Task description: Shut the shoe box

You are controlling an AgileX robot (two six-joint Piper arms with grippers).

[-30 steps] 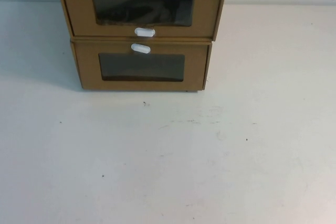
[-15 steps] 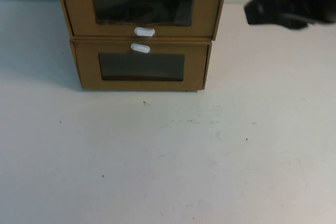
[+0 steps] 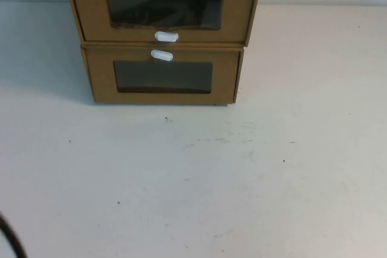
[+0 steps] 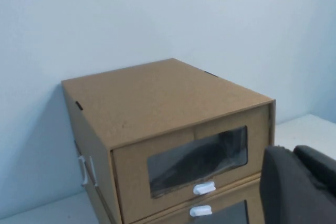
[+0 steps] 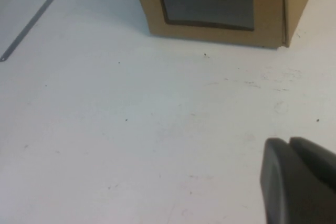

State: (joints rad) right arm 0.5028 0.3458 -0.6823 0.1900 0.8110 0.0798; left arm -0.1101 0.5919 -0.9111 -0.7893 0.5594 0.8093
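Though stacked — shoe box (image 3: 163, 5) flush, brown.

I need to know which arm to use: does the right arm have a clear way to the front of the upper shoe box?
Probably yes. Only bare table lies before the upper shoe box, stacked on the lower box. The right gripper hangs above that table; the left gripper hovers well away from the boxes.

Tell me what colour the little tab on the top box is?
White tab, on the brown box; high view.

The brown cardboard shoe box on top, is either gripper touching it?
Apart. The high view shows the brown cardboard shoe box with neither gripper near it. The left gripper and right gripper show only in their wrist views, short of it.
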